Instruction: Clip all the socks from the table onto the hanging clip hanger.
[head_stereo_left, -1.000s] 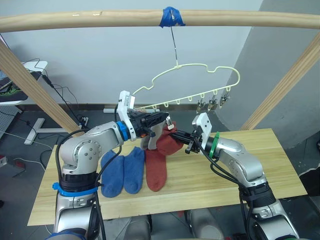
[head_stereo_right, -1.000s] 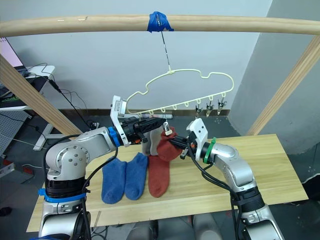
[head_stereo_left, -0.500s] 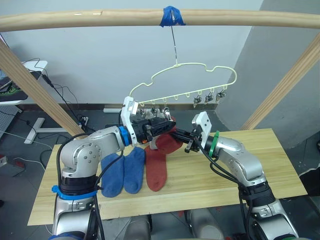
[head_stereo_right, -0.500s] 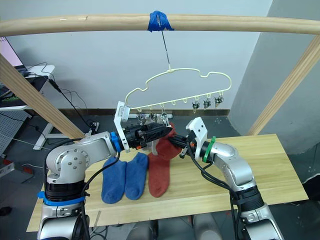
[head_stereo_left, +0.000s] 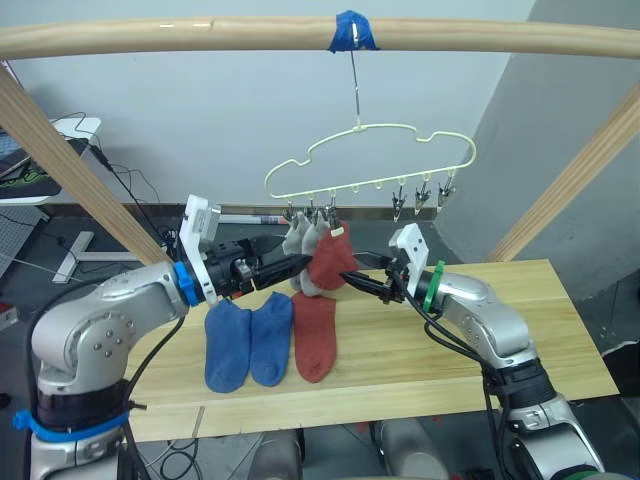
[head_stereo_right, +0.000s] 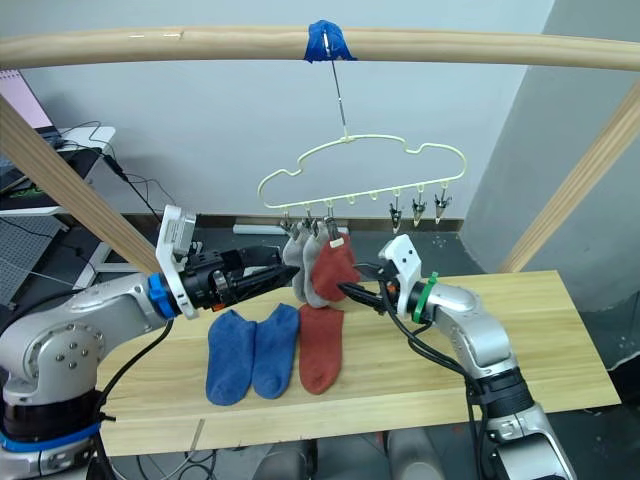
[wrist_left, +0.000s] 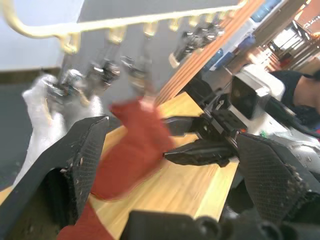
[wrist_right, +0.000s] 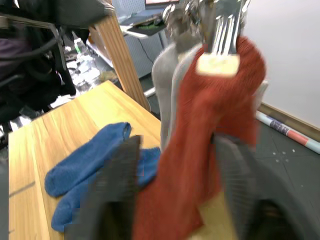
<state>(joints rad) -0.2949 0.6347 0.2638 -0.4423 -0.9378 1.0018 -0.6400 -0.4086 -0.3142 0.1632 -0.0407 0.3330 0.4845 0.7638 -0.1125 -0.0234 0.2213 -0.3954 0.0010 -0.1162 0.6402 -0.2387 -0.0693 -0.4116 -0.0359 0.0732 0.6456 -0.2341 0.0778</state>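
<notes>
The cream clip hanger (head_stereo_left: 372, 158) hangs from the rail by a wire. Two light grey socks (head_stereo_left: 299, 240) and one red sock (head_stereo_left: 331, 261) are clipped side by side at its left end. On the table (head_stereo_left: 520, 340) lie two blue socks (head_stereo_left: 228, 346) (head_stereo_left: 270, 338) and a second red sock (head_stereo_left: 315, 335). My left gripper (head_stereo_left: 288, 266) is open, just left of the hanging socks. My right gripper (head_stereo_left: 363, 277) is open on their right, with one finger (wrist_right: 116, 187) on either side of the hanging red sock (wrist_right: 210, 125).
Several free clips (head_stereo_left: 424, 192) hang at the hanger's right end. The round wooden rail (head_stereo_left: 200, 36) runs overhead, with blue tape (head_stereo_left: 352, 30) where the wire is tied. Slanted wooden posts (head_stereo_left: 70, 150) (head_stereo_left: 572, 180) flank the table.
Both grippers have opened and let go. The left arm has drawn back to the left. The red sock now hangs from its clip, and the hanger has swung back level.
</notes>
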